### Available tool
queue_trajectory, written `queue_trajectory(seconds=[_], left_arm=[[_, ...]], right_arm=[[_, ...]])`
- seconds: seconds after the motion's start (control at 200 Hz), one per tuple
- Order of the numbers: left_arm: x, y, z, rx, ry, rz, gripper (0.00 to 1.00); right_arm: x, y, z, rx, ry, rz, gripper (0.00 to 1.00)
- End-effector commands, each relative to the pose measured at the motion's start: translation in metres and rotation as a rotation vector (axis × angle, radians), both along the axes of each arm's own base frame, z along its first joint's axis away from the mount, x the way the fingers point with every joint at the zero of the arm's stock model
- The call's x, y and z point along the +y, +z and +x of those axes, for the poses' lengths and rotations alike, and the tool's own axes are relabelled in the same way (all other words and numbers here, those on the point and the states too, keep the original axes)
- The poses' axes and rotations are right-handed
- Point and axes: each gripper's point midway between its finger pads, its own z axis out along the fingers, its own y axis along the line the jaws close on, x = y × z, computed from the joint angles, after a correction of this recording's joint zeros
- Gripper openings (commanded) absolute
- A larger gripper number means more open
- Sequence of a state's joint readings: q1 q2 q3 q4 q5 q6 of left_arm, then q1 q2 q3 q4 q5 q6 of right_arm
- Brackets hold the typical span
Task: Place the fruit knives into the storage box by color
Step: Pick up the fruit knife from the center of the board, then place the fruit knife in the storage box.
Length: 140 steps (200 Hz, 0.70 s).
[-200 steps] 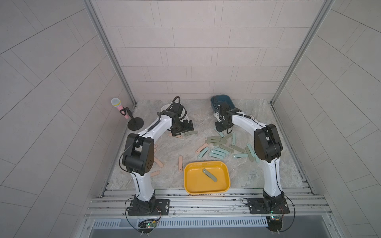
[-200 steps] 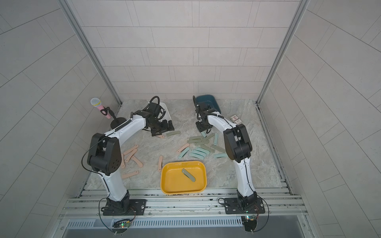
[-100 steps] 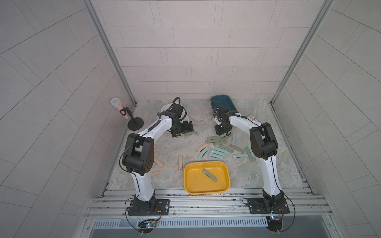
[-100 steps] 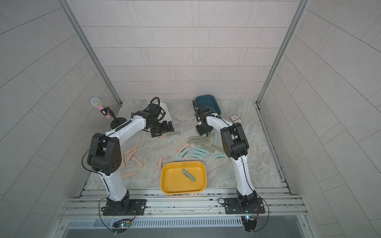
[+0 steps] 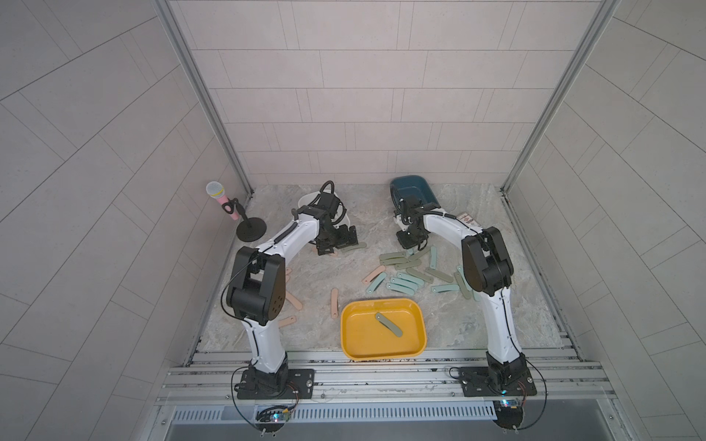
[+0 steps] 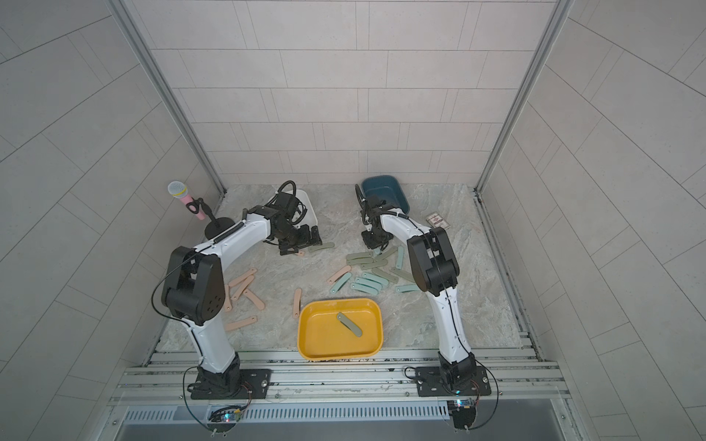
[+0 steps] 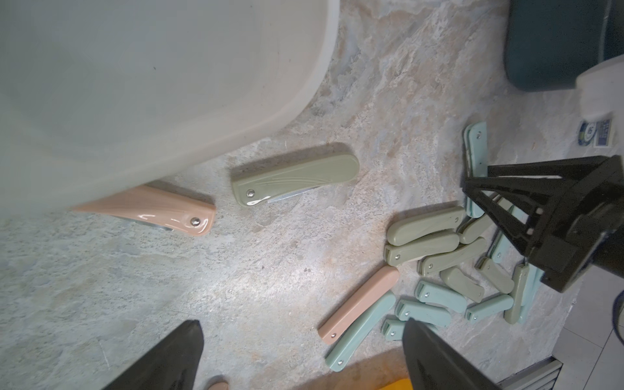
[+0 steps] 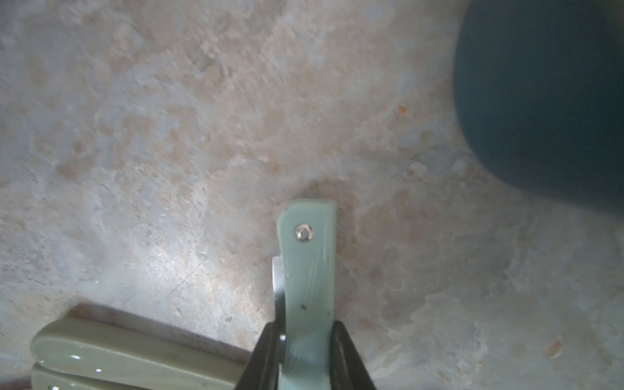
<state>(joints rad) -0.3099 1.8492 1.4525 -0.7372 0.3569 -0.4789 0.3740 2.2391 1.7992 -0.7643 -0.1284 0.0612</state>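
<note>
Teal knife (image 8: 309, 287) is clamped in the right hand (image 8: 305, 358), low at the surface (image 8: 169, 135) near the blue bin (image 8: 540, 101). Lift straight up, clearing the neighbouring green knives (image 8: 118, 344), then release low inside. Left hand (image 7: 300, 329) gapes, empty.

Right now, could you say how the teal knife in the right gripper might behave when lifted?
Probably stiff: the teal knife looks like hard plastic. Its glossy handle may slip in the right gripper. Much of it sticks out past the jaws, so it could pivot.
</note>
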Motion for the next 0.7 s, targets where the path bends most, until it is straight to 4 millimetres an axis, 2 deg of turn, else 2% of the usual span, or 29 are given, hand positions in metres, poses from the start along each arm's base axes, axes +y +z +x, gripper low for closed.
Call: queue_trajectory(seconds=[0.0, 0.245, 0.325, 0.42, 0.55, 0.695], left_arm=[[0.015, 0.011, -0.025, 0.018, -0.016, 0.053, 0.99], [0.029, 0.015, -0.069, 0.066, -0.034, 0.076, 0.99], [0.031, 0.015, -0.082, 0.091, -0.044, 0.081, 0.98], [0.031, 0.015, -0.098, 0.123, -0.069, 0.088, 0.96], [0.032, 0.013, -0.121, 0.170, -0.114, 0.106, 0.96], [0.039, 0.007, -0.140, 0.219, -0.146, 0.125, 0.95]], right_arm=[[0.004, 0.023, -0.001, -0.027, 0.007, -0.013, 0.19], [0.012, 0.086, 0.004, -0.152, 0.010, 0.015, 0.18], [0.005, 0.106, 0.015, -0.206, -0.013, 0.000, 0.18], [-0.011, 0.123, 0.037, -0.267, -0.051, -0.015, 0.18], [-0.038, 0.126, 0.075, -0.304, -0.113, -0.015, 0.20], [-0.059, 0.100, 0.111, -0.278, -0.158, -0.021, 0.21]])
